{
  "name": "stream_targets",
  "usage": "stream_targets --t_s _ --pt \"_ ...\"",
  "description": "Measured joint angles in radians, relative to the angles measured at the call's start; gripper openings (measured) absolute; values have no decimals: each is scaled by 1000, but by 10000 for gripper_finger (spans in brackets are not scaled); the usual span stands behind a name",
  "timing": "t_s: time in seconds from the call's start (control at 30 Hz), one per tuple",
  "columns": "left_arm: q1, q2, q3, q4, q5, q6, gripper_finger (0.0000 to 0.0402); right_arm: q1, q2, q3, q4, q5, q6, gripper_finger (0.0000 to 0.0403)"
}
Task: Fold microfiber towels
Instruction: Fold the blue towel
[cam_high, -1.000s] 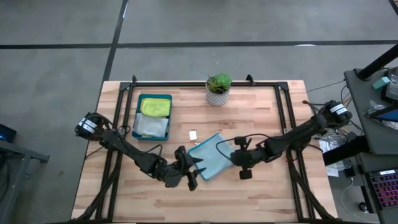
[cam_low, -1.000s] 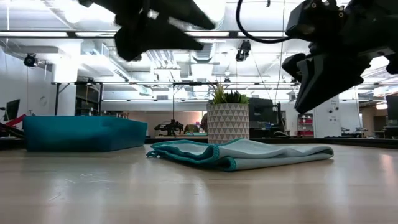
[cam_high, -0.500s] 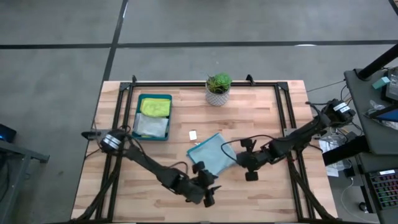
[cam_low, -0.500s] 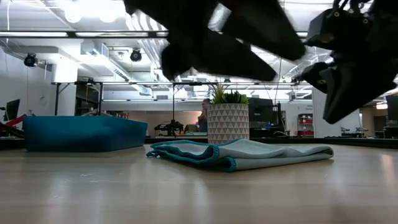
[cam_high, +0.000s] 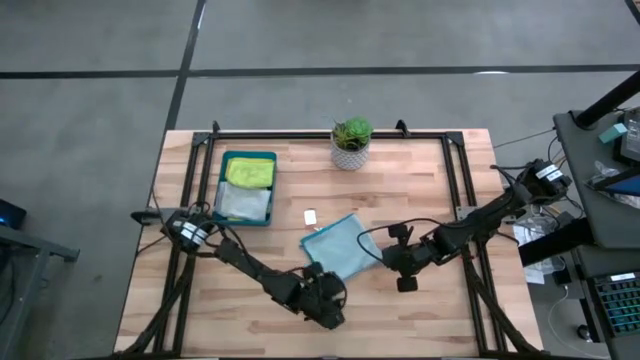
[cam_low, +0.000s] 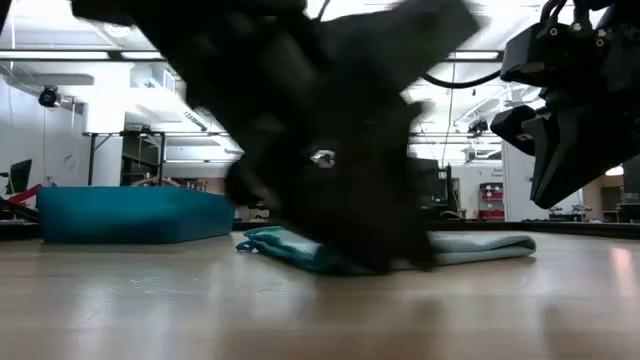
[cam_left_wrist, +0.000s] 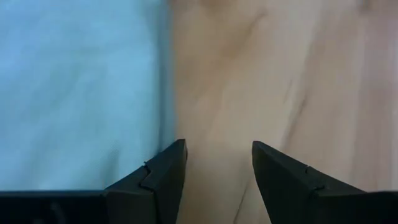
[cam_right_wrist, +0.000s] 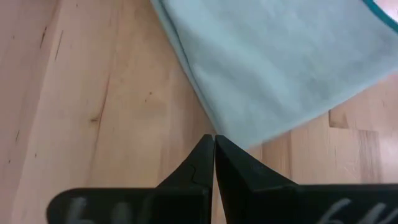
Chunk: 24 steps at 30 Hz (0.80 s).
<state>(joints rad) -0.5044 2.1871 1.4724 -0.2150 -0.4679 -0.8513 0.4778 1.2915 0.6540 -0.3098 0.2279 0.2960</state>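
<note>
Left gripper (cam_high: 327, 303), fingers (cam_left_wrist: 163, 177) parted and holding nothing, low over bare pale wooden table (cam_high: 420, 185) just off the near edge of a light teal square microfiber towel (cam_high: 340, 249), already folded once. Right gripper (cam_high: 403, 263), fingers pressed shut on nothing, just beside the opposite edge of the same cloth, apart from it. Towel flat between the two grippers, turned diagonal to the table edges, long axis running from the left gripper away toward a small white tag-like scrap (cam_high: 310, 216), darker bound hem (cam_low: 290, 248) facing the low camera. Farther from both grippers, a rigid dark teal plastic tray (cam_high: 226, 160) holding a lime green cloth (cam_high: 250, 172) and a pale grey cloth (cam_high: 243, 202); beyond that, a small green plant in a white patterned pot (cam_high: 351, 143).

Likely risks: a pinch taken this close to the edge catching only the top layer and opening the fold; fingers closing on wood beside the cloth and missing altogether; a one-sided pull dragging the soft towel askew, leaving the next fold crooked.
</note>
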Motion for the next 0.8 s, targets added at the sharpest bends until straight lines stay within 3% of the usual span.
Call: stream_targets --t_s 0.33,0.47,0.67,0.8 --pt "-6 -96 -3 -365 27 -35 171 0 1 -1 28 1 38 9" --pt "-20 -145 -8 -392 8 -1 171 6 3 -19 134 1 21 17" --pt "-55 -149 -9 -388 -25 117 171 6 3 -76 369 9 -18 62" --pt "-91 -135 -15 -387 -131 96 171 7 3 -135 497 36 -35 88"
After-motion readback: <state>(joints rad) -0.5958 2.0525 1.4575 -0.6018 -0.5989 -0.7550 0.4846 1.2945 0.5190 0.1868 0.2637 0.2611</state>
